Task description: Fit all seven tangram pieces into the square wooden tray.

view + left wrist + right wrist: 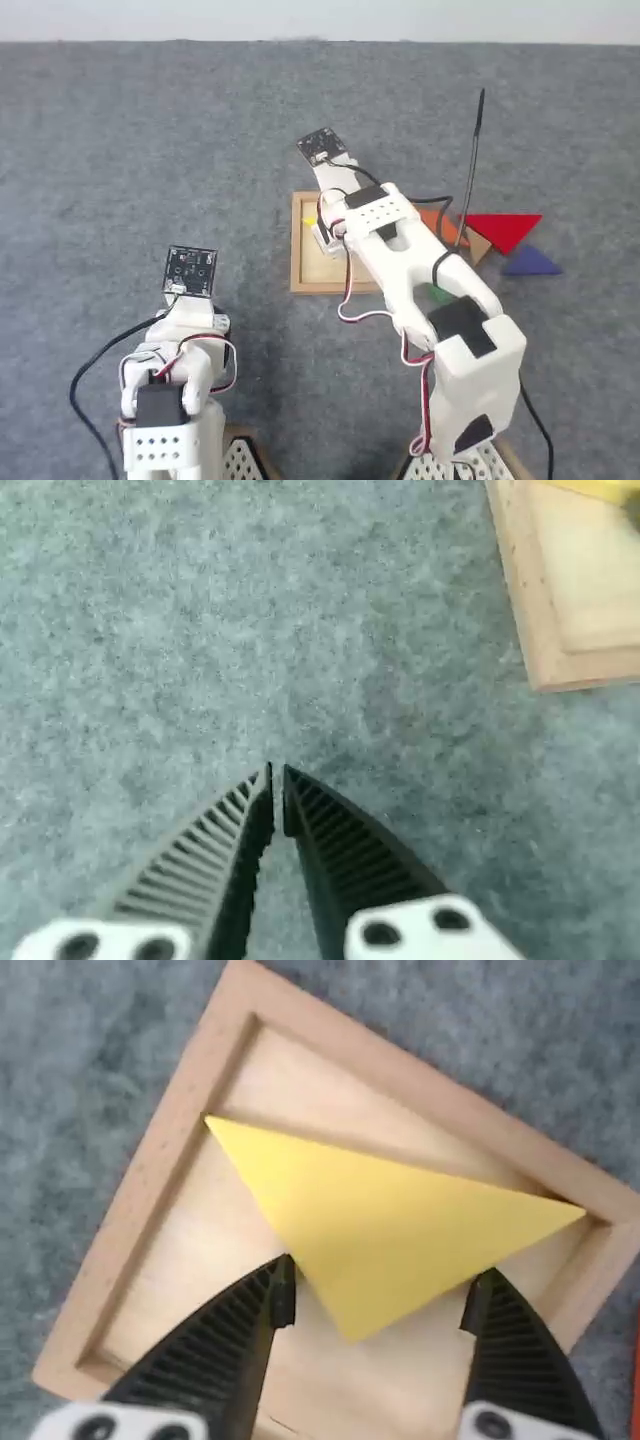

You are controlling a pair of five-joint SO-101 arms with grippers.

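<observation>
Seating the first piece: yellow triangle (380,1220) down inside the wooden tray (150,1180), right hand (383,1280) open above it, straddling the right-angle corner. Cannot tell whether either pad touches an edge. Long axis is the hypotenuse, skewed to the tray's far wall, with one sharp tip near a corner and the other at the adjacent wall. Right-angle corner points back toward the hand, into the tray middle. Probably needs a nudge or re-grip to square the hypotenuse to a wall or the diagonal, then a retreat for the next piece. Rest not yet placed: red triangle (503,230), blue triangle (530,262) and others on the worktop (150,150) beside the tray. Left hand (277,775) closed, empty, low over bare worktop near a tray corner.
</observation>
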